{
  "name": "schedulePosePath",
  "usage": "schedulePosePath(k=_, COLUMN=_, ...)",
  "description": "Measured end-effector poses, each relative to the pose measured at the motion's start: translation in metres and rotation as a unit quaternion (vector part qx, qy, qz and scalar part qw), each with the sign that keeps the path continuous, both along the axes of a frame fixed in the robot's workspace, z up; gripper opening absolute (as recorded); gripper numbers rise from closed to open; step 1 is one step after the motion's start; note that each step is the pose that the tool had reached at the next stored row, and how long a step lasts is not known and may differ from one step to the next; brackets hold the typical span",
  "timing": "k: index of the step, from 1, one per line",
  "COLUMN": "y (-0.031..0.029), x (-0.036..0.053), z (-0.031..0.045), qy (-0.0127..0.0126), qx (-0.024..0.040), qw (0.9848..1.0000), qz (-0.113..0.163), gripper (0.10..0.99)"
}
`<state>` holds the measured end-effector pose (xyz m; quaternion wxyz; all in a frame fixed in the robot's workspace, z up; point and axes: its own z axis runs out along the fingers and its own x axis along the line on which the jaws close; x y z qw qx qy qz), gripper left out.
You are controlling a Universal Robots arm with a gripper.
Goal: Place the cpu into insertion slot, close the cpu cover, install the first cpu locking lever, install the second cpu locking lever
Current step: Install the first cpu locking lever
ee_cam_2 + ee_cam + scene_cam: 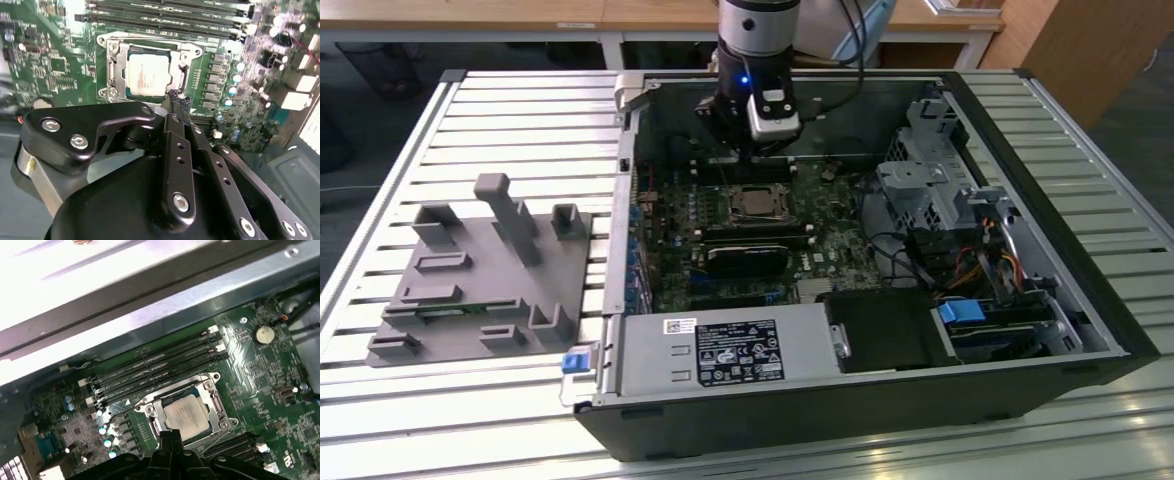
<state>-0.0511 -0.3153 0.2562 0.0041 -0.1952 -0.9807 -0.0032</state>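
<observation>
As it points down, gripper [178, 102] stands beside cpu [146, 72].

Silvery-tan cpu [146, 75], silver cpu cover [114, 75], green circuit board [65, 45], black pincer [179, 102].

I see the cpu [146, 74] as a small flat square chip with a silvery-tan metal top, lying level in the insertion slot [150, 48]. Of the slot, a dark band shows around the chip's edge, set into the green board next to the long black memory slots. The cpu cover [113, 65], a thin silver frame with a square window, looks folded down flat around the chip, whose top shows through the window. In the first wrist view, a thin wire locking lever [125, 411] seems to angle away from the frame's side; I can't tell whether it is latched.
</observation>
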Motion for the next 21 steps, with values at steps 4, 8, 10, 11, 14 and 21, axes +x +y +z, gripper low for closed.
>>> schedulePosePath(k=4, y=0.0, x=0.0, z=-0.0002, qy=0.0, qx=0.0, qw=0.9993, qz=0.036, gripper=0.106)
schedulePosePath(k=8, y=0.0, x=0.0, z=-0.0004, qy=0.0, qx=0.0, qw=0.9973, qz=0.073, gripper=0.106)
schedulePosePath(k=10, y=0.0, x=-0.0002, z=-0.0005, qy=-0.0005, qx=0.0, qw=0.9965, qz=0.084, gripper=0.106)
schedulePosePath(k=11, y=0.0, x=-0.0006, z=-0.0006, qy=-0.0012, qx=0.0, qw=0.9963, qz=0.086, gripper=0.106)
schedulePosePath(k=14, y=0.0, x=-0.0021, z=-0.0007, qy=-0.0026, qx=0.0, qw=0.9958, qz=0.091, gripper=0.106)
schedulePosePath(k=21, y=0.0, x=-0.0022, z=-0.0018, qy=-0.0049, qx=0.0053, qw=0.9908, qz=0.135, gripper=0.106)
